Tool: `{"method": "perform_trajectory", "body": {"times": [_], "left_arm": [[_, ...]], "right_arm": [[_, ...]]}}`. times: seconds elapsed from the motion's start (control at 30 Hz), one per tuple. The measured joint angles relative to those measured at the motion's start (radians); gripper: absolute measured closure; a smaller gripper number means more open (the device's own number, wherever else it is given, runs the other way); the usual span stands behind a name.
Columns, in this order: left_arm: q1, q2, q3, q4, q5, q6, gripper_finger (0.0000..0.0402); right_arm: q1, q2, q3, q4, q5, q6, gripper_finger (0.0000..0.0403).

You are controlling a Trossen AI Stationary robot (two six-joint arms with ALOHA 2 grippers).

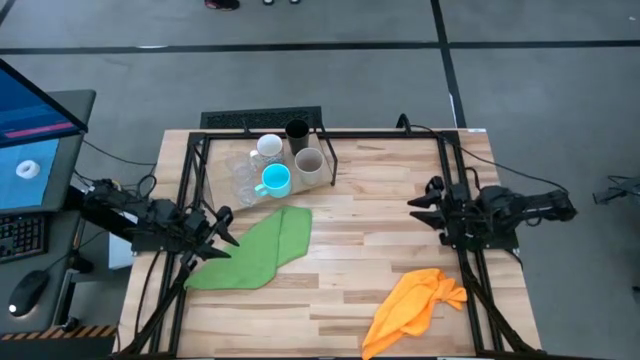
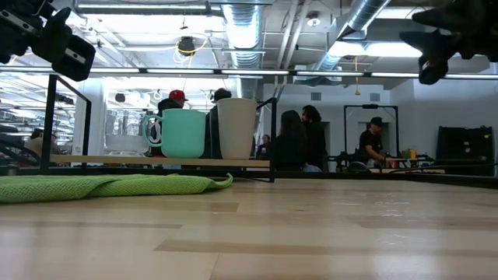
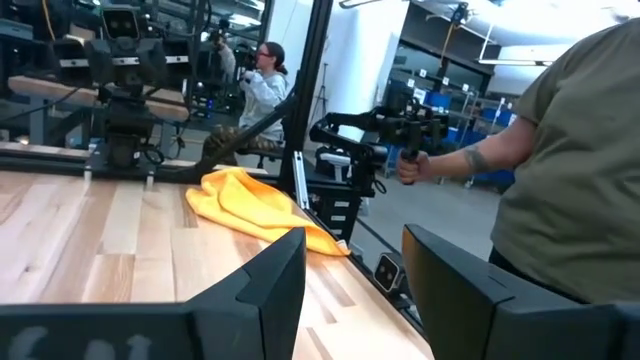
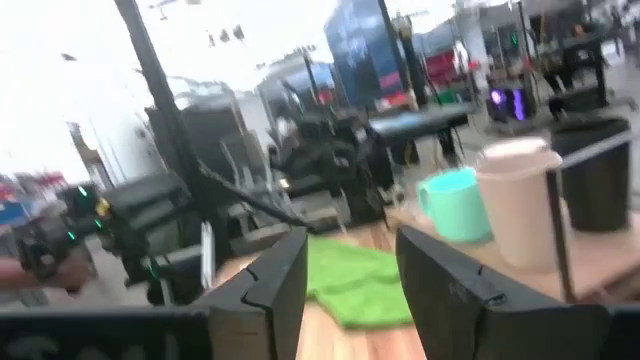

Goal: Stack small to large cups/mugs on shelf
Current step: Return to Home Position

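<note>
Six cups [image 1: 309,162] stand upright on the shelf [image 1: 221,148], mouths up.
Glossy blue mug [image 1: 276,180], handle leftward; left gripper [image 1: 222,228] and right gripper [image 1: 425,203] fingers parted, holding nothing.

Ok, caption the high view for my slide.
Cups clustered on the shelf; left arm and right arm at opposite table edges.

No legible text, label, brand, number or sign in any view, monitor [image 1: 30,140] screen content too small to read.

Cups past the right gripper [image 4: 352,240]
Fingers spread; blue mug [image 4: 455,203] beside beige cup [image 4: 520,200], black cup [image 4: 598,172] close by, on shelf [image 4: 600,262]; green cloth [image 4: 350,282] near.
</note>
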Motion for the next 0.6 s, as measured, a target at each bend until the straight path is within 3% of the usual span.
{"method": "perform_trajectory", "body": {"times": [0.2, 0.6], "left_arm": [[0.0, 0.0, 0.0, -0.021, 0.0, 0.003, 0.0242], [0.0, 0.0, -0.001, -0.063, -0.09, -0.009, 0.0242]], "right_arm": [[0.0, 0.0, -0.116, 0.175, -0.041, 0.008, 0.0227], [0.0, 0.003, -0.128, 0.099, -0.045, 0.002, 0.0227]]}}
